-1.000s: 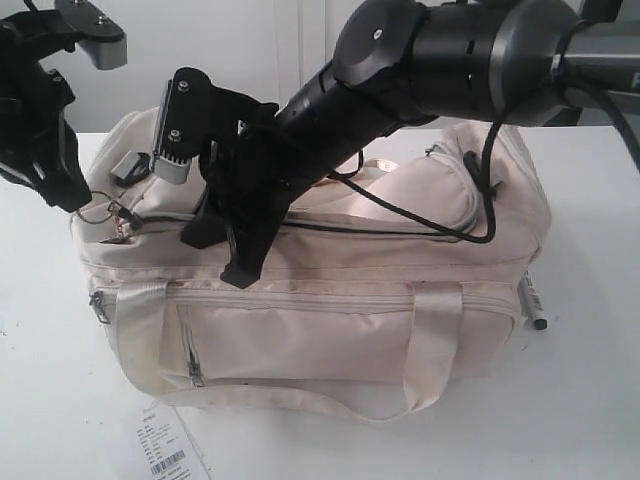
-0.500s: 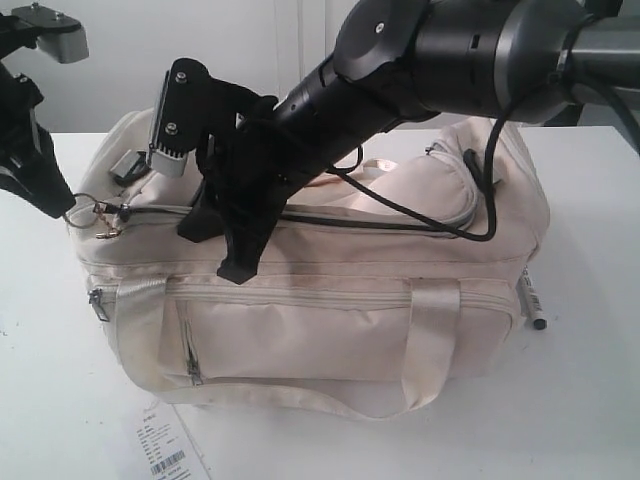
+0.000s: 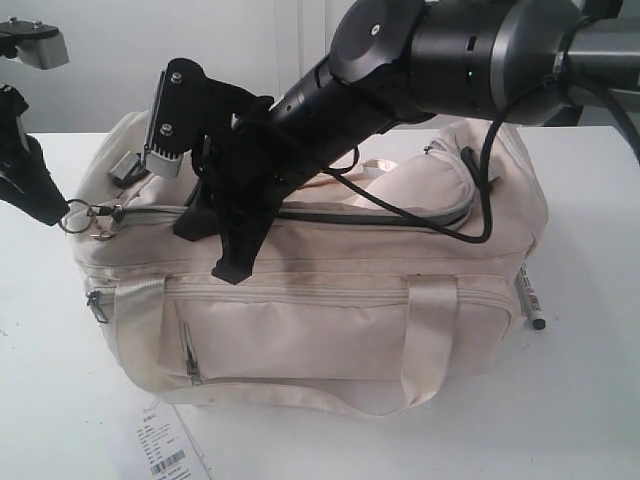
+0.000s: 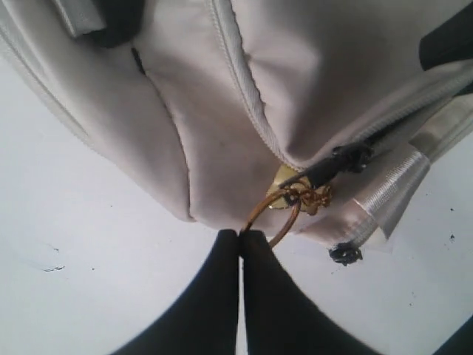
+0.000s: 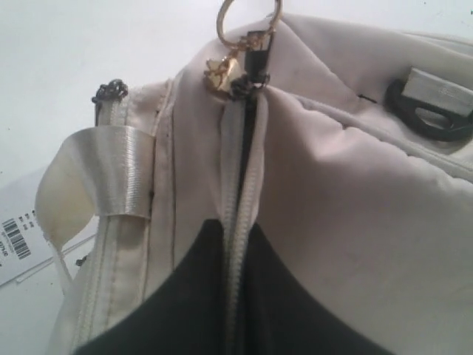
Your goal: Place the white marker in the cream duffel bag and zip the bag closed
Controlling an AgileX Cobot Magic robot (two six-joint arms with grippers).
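- As the left gripper (image 3: 55, 205) has drawn outward over the last second, the exterior view shows the gold ring pull (image 3: 76, 216) carried with it. The ring now hangs past the left end corner of the cream duffel bag (image 3: 330, 330).
  - A dark line runs under the top flap from that corner toward the right end.
  - The right gripper (image 3: 208, 252) has reached across the middle and sits on the top seam. Its closure cannot be read from here.
  - The white marker (image 3: 528, 300) lies on the table (image 3: 590, 400), just beside the bag's right end and outside it.
  - Judgement: the zip has reached the end of its run and this is the opening stage. The marker has not yet gone in.
- Left wrist view: the left gripper (image 4: 240, 235) has its tips pressed together, pinching the ring pull (image 4: 259, 205).
  - The ring hangs from the zip slider (image 4: 340, 159).
  - Beyond the slider the track looks dark, probably parted.
  - The marker is not in this view.
- Right wrist view: the right gripper (image 5: 230, 296) is clamped on the zip seam, one finger on each side.
  - The slider (image 5: 255, 44) and ring sit at the far end of the seam.
  - Judgement: this arm is anchoring the bag (image 5: 369, 222) against the pull.
  - A paper tag (image 5: 15, 244) shows at the edge. The marker is not in this view.
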